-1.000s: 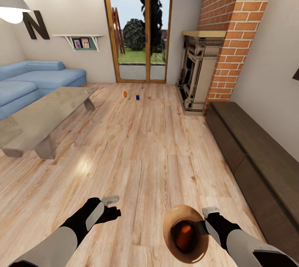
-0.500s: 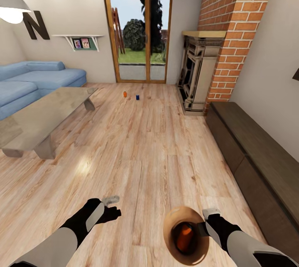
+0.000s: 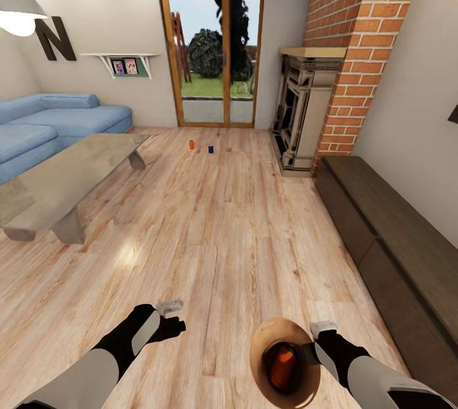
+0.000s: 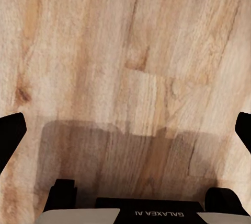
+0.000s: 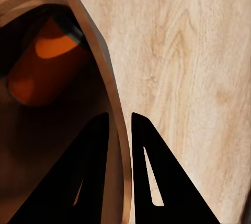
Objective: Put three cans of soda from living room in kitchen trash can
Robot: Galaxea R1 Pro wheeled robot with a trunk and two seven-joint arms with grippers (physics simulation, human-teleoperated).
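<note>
Right gripper (image 5: pixel 119 130) jaws pinch the trash can (image 3: pixel 262 348) rim, one finger inside, one outside; left gripper (image 3: pixel 170 307) jaws spread wide, empty, above the wood floor (image 3: pixel 229 231). One orange soda can (image 3: pixel 281 364) lies inside the bin. Other orange can (image 3: pixel 191 144) and blue can (image 3: pixel 210 149) stand far off, near the glass doors (image 3: pixel 213 46). Coffee table (image 3: pixel 63 183) and sofa (image 3: pixel 57 119) on the left.

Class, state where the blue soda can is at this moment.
In the head view, the blue soda can stands on the wood floor far ahead, just right of an orange can, before the glass doors.
</note>
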